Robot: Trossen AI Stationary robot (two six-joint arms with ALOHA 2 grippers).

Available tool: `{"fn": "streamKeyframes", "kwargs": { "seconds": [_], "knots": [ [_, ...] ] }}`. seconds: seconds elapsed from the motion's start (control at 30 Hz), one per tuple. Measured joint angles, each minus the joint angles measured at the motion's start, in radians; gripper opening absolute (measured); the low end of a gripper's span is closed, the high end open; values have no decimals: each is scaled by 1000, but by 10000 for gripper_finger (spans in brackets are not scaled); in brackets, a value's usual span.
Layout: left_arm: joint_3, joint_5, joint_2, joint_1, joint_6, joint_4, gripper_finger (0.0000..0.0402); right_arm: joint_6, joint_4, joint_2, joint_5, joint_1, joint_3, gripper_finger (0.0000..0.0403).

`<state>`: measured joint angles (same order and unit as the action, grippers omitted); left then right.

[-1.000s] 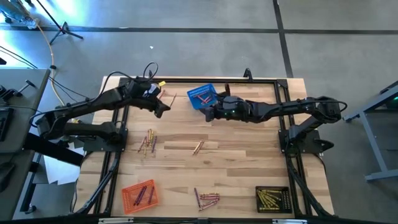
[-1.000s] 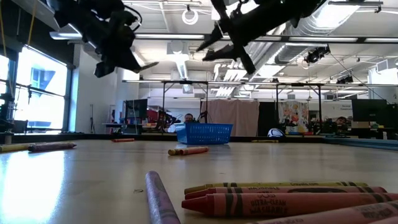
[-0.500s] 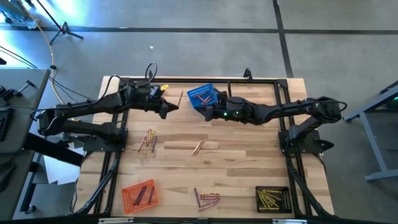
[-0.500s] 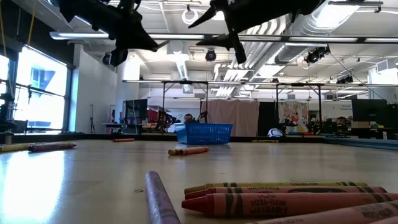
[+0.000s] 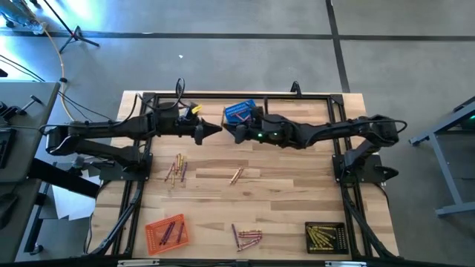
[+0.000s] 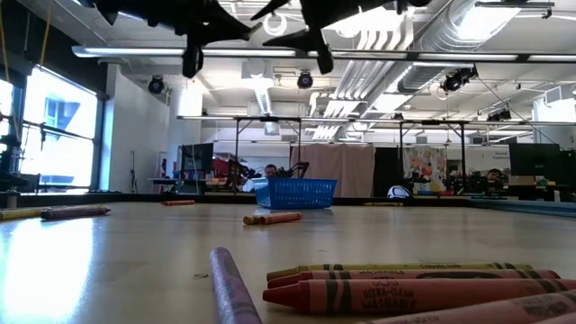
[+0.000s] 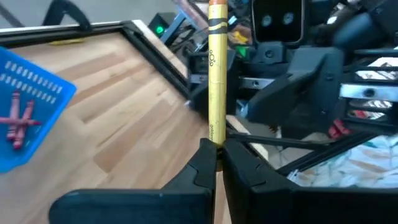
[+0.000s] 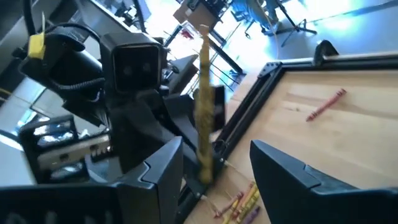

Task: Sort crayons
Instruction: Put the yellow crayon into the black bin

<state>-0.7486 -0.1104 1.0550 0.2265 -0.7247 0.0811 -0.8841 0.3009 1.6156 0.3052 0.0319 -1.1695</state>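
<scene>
A: Where are your grippers?

B: Both are up over the far middle of the table [image 5: 297,185], tips nearly meeting. Your left gripper [image 5: 217,130] comes in from the left, fingers [image 7: 202,163] pinched on the end of a yellow crayon [image 7: 216,68]. The crayon points toward the far edge.

A: And the right?

B: Fingers [image 8: 283,168] spread wide. In its wrist view the yellow crayon stands between them, touching neither as far as you can tell.

A: Where's the rest of the crayons?

B: Scattered. A loose bunch [image 5: 177,169] on the left, mid-table. A pair [image 5: 237,176] in the middle. A pile [image 5: 247,238] at the near edge, which fills the low view's foreground. One red crayon [image 8: 325,104] lies alone on the far left side, near the frame.

A: Baskets?

B: Blue basket [image 5: 238,112] at the far middle, just beyond the right gripper, red crayons inside. Orange basket [image 5: 167,231] at the near left with a few crayons in it. Black basket [image 5: 325,237] at the near right, full of yellow ones.

A: Anyone around?

B: A person [image 6: 273,170] shows behind the blue basket in the low view, well beyond the table.
</scene>
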Motion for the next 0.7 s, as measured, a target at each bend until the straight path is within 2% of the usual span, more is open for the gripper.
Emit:
{"fn": "streamKeyframes", "kwargs": {
  "seconds": [0.13,0.33,0.7],
  "knots": [
    [0,55,9,-20,0,-14,5,50,-94,30,-2,0,-92,174],
    [0,65,4,-27,-5,-5,5,102,-204,29,2,1,-175,174],
    [0,83,5,-70,1,28,5,98,-215,29,24,1,-180,172]
  ]
}}
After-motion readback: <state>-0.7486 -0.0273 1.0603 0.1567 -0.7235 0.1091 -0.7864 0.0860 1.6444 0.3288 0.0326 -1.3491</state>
